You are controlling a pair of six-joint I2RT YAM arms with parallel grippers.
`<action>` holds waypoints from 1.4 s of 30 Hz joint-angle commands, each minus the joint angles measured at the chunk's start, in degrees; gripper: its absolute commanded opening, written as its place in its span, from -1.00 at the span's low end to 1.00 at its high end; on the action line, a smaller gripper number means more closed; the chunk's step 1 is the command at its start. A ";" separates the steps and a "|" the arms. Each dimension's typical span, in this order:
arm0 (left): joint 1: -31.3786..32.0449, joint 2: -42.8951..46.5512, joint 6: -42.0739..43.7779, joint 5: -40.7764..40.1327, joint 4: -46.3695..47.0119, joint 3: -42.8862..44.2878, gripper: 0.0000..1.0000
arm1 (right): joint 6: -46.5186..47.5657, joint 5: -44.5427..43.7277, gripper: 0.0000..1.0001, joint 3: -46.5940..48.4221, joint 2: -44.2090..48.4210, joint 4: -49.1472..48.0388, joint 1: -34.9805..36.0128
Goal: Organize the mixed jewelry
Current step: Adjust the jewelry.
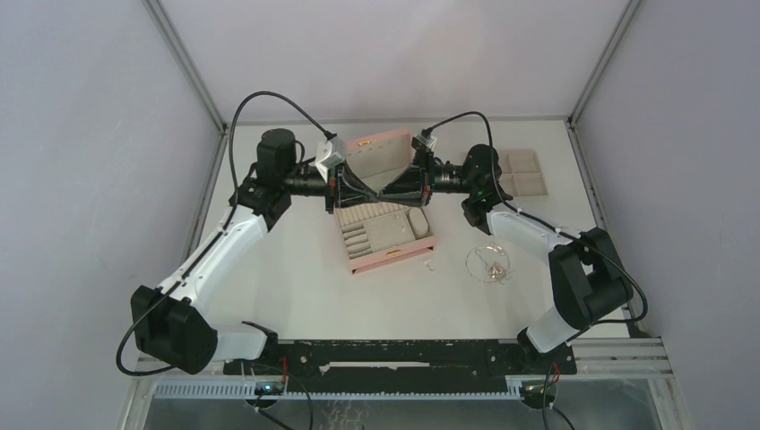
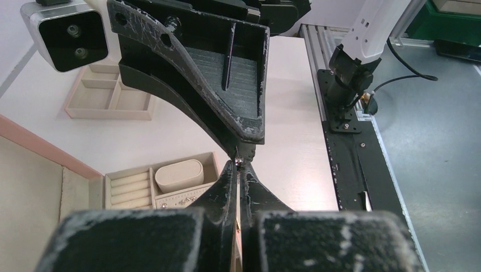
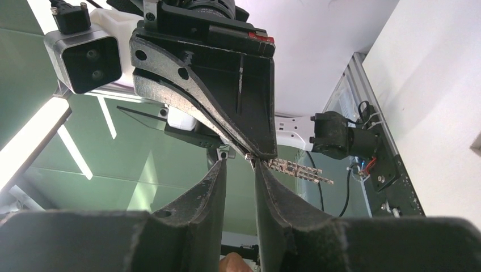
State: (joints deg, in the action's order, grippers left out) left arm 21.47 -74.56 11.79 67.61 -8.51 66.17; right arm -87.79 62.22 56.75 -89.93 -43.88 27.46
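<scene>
The white surface [image 1: 296,296] carries an open pink jewelry box [image 1: 381,148], with a beige compartment tray [image 1: 522,172] to its right. Above the box the 2 pincers meet tip to tip. The left pincer [image 2: 238,170] is pressed together on a tiny silver piece [image 2: 239,161], and the right pincer [image 3: 238,165] stands apart. The chain necklace [image 1: 487,262] and a small silver bit [image 1: 428,264] lie on the surface right of the box.

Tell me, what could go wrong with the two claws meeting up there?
The left gripper seems to pinch a tiny silver bit right at its tips, facing the open right gripper. If the pass slips, the bit might drop and be hard to find. The tips are very close, so they could bump.
</scene>
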 commanded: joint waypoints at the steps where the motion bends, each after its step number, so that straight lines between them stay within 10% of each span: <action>1: -0.33 1.34 -0.63 -1.21 0.16 1.90 -1.00 | 0.44 0.98 -0.41 2.15 -0.18 -2.06 1.04; 17: -0.37 1.94 -0.37 -0.90 0.16 1.42 -1.00 | 0.34 0.63 -1.00 2.10 -0.17 -1.83 1.03; 42: -1.71 2.93 1.79 0.53 -1.86 2.38 -0.31 | 0.43 0.54 -1.00 2.11 0.32 -2.70 0.29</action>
State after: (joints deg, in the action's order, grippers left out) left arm 20.78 -74.04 12.51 67.20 -10.85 66.17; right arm -87.70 62.33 56.75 -90.35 -43.92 27.83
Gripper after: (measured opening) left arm 0.342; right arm 0.006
